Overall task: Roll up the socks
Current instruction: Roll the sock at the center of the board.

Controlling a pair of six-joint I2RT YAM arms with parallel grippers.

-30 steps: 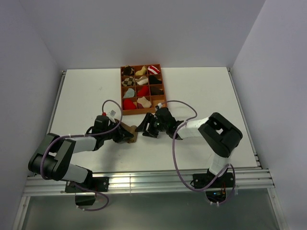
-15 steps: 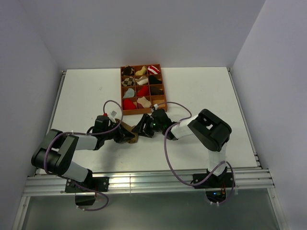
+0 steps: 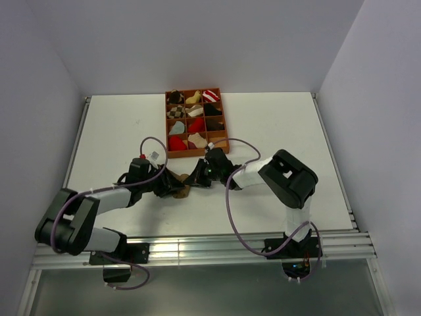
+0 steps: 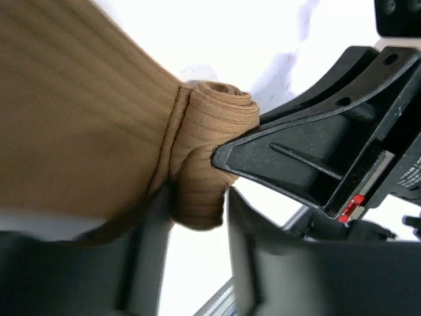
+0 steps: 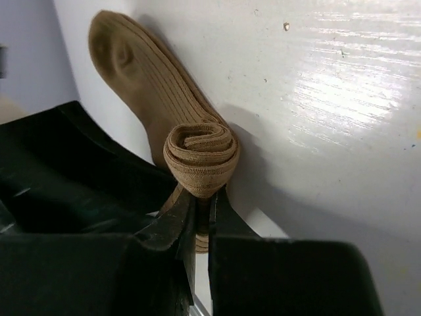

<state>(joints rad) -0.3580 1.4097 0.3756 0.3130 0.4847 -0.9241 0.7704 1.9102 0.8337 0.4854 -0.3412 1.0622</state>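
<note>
A plain brown sock lies on the white table, its near end wound into a tight roll; the flat part stretches away behind it. In the top view the sock shows as a small brown patch between the two grippers. My right gripper is shut, pinching the underside of the roll. My left gripper stands open, its fingers either side of the roll's end with a gap showing. The right gripper's black fingers press in from the right in the left wrist view.
A brown wooden tray with several compartments holding rolled socks stands just behind the grippers, mid-table. Both grippers meet close in front of its near edge. The table's metal front rail runs by the arm bases.
The right gripper moved left to the sock and closed on the roll. The left gripper's jaws, shut on the sock before, have opened.
</note>
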